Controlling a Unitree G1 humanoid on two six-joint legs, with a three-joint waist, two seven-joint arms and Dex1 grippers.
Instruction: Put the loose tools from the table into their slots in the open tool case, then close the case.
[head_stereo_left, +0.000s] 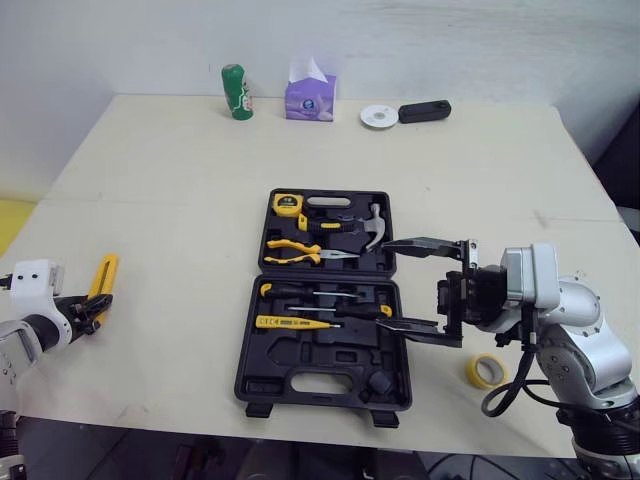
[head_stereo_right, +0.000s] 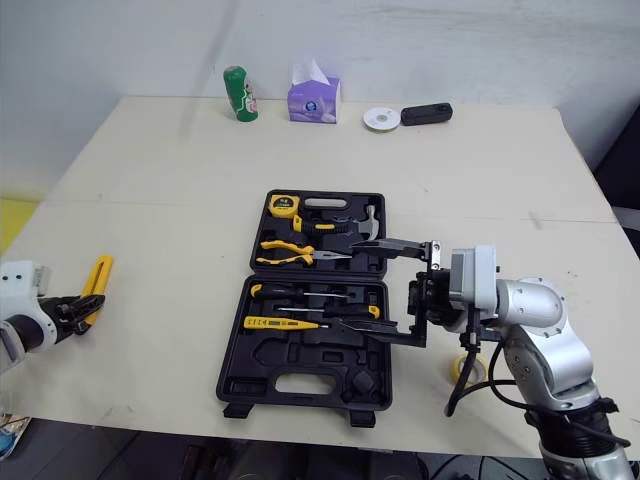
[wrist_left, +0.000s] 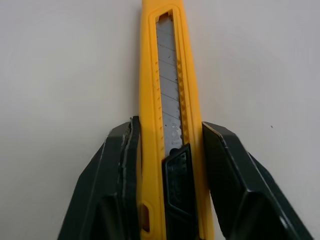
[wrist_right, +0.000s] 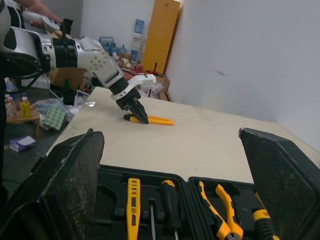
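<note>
The open black tool case (head_stereo_left: 300, 358) lies mid-table, holding a tape measure (head_stereo_left: 288, 204), hammer (head_stereo_left: 372, 228), yellow pliers (head_stereo_left: 295, 251) and screwdrivers (head_stereo_left: 330, 308). A yellow utility knife (head_stereo_left: 103, 276) lies flat near the table's left edge. My left gripper (head_stereo_left: 88, 309) is shut on its handle end; in the left wrist view both fingers (wrist_left: 120, 180) press against the knife (wrist_left: 170, 95). My right gripper (head_stereo_left: 425, 288) hovers wide open at the case's right edge, with nothing between its fingers. A yellow tape roll (head_stereo_left: 485, 371) lies on the table just right of the case.
Along the far edge stand a green bottle (head_stereo_left: 236, 92), a purple tissue box (head_stereo_left: 310, 97), a white disc (head_stereo_left: 379, 116) and a black device (head_stereo_left: 424, 110). Bare tabletop lies between the knife and the case.
</note>
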